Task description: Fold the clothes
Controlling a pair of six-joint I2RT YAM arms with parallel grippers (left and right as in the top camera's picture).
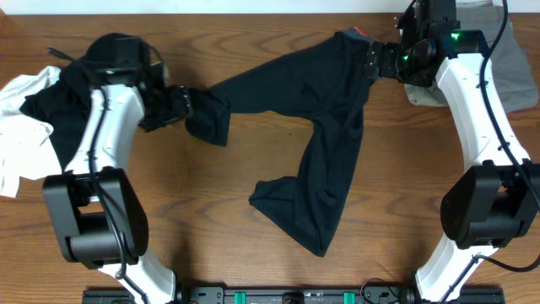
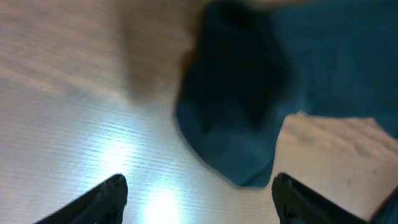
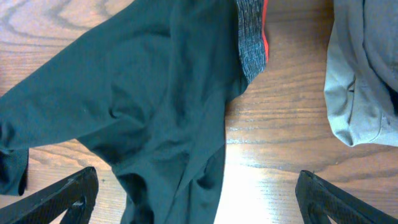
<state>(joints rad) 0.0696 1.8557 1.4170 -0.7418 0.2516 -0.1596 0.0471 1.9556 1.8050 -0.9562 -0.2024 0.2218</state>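
The long black trousers (image 1: 329,127) lie spread across the middle of the table. Their grey-and-coral waistband (image 1: 358,34) is at the top right; one leg reaches left and the other down toward the front. My left gripper (image 1: 181,105) is open and empty, right beside the left leg's end (image 2: 249,93). My right gripper (image 1: 375,59) is open over the trousers' top (image 3: 137,93), next to the waistband (image 3: 252,37), and holds nothing. A white T-shirt (image 1: 21,127) and a plain black garment (image 1: 55,97) lie bunched at the far left.
Grey-khaki shorts (image 1: 506,59) lie at the back right corner, beside my right arm; they also show in the right wrist view (image 3: 360,74). Bare wooden table (image 1: 253,84) shows between the trouser legs and along the front.
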